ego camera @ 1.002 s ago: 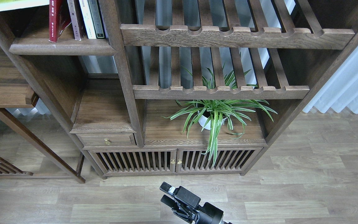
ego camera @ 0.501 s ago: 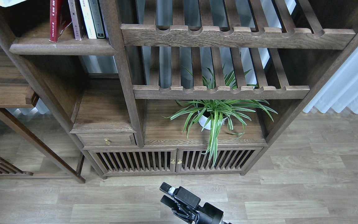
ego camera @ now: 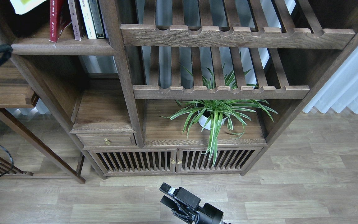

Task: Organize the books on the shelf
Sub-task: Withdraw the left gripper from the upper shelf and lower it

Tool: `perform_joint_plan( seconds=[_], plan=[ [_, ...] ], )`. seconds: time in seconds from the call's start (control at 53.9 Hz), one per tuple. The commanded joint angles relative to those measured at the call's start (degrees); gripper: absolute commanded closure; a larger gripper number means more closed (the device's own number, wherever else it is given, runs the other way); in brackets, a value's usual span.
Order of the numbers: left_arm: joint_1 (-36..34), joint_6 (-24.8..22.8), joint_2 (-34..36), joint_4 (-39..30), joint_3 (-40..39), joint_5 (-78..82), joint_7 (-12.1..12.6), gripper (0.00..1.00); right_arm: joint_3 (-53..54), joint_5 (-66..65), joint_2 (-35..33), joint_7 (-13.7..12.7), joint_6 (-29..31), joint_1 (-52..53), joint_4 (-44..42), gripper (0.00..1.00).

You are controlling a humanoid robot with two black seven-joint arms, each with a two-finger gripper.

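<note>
Right claw (ego camera: 166,193) low at bottom centre, fingers slightly apart; left arm at left edge.

floor: pale grey-brown wood-look plank flooring (ego camera: 306,186)
furniture: tall dark-brown wooden shelving unit (ego camera: 123,77), two slatted racks with scalloped front rails (ego camera: 221,92)
base: small drawer with brass knob (ego camera: 107,140), two slatted cabinet doors (ego camera: 172,160)
plant: green-and-white striped spider plant in white pot (ego camera: 216,113), under lower rack
right: white pleated curtain (ego camera: 350,81)
left: dark wooden side table with slanted leg (ego camera: 8,93)
light: even, soft

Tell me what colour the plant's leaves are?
Green with white stripes, on the plant; the head view shows it best.
</note>
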Motion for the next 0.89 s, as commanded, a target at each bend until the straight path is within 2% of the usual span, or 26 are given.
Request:
perform_joint_plan(
  seconds=[0.0, 0.316, 0.483, 0.557, 0.594, 0.613, 0.631, 0.65, 0.668, 0.687, 0.705, 0.872],
  plan=[
    [-2.0, 2.9, -2.2, 2.1, 0.0, 0.0, 0.0, 0.96, 0.0, 0.1, 0.0, 0.0, 0.0, -0.2, 0.1, 0.03],
    [-5.4, 4.0, -4.9, 9.3, -0.4, -0.4, 0.0, 0.96, 0.1, 0.1, 0.0, 0.0, 0.0, -0.5, 0.2, 0.03],
    [-6.5, 3.8, -4.9, 10.6, 1.3, -0.5, 0.0, 0.93, -0.1, 0.1, 0.0, 0.0, 0.0, -0.6, 0.2, 0.03],
    [-6.6, 3.8, -4.9, 10.4, 2.5, -0.9, 0.0, 0.83, -0.2, 0.1, 0.0, 0.0, 0.0, -0.6, 0.3, 0.03],
    [-6.5, 3.8, -4.9, 10.1, 3.0, -1.3, 0.0, 0.69, -0.1, 0.2, 0.0, 0.0, 0.0, -0.6, 0.4, 0.03],
    [-6.5, 3.9, -5.0, 10.1, 3.1, -1.7, 0.0, 0.54, -0.1, 0.1, 0.0, 0.0, 0.0, -0.7, 0.4, 0.03],
    [-6.5, 3.9, -5.0, 10.0, 3.1, -1.9, 0.0, 0.44, -0.1, 0.2, 0.0, 0.0, 0.0, -0.7, 0.4, 0.03],
    [-6.5, 3.9, -5.1, 10.0, 3.1, -2.5, 0.0, 0.25, -0.1, 0.2, 0.0, 0.0, 0.0, -0.7, 0.4, 0.03],
    [-6.5, 3.9, -5.1, 10.0, 3.2, -2.7, 0.0, 0.17, -0.1, 0.2, 0.0, 0.0, 0.0, -0.7, 0.4, 0.03],
    [-6.5, 3.9, -5.3, 9.9, 3.2, -3.4, 0.0, 0.02, -0.1, 0.2, 0.0, 0.0, 0.0, -0.7, 0.4, 0.03],
    [-6.5, 3.9, -5.4, 9.6, 3.3, -4.2, 0.0, 0.0, -0.1, 0.2, 0.0, 0.0, 0.0, -0.8, 0.4, 0.03],
    [-6.4, 3.6, -5.3, 8.4, 5.2, -6.4, 0.0, 0.0, -0.1, 0.2, 0.0, 0.0, 0.0, -0.8, 0.4, 0.03]
  ],
)
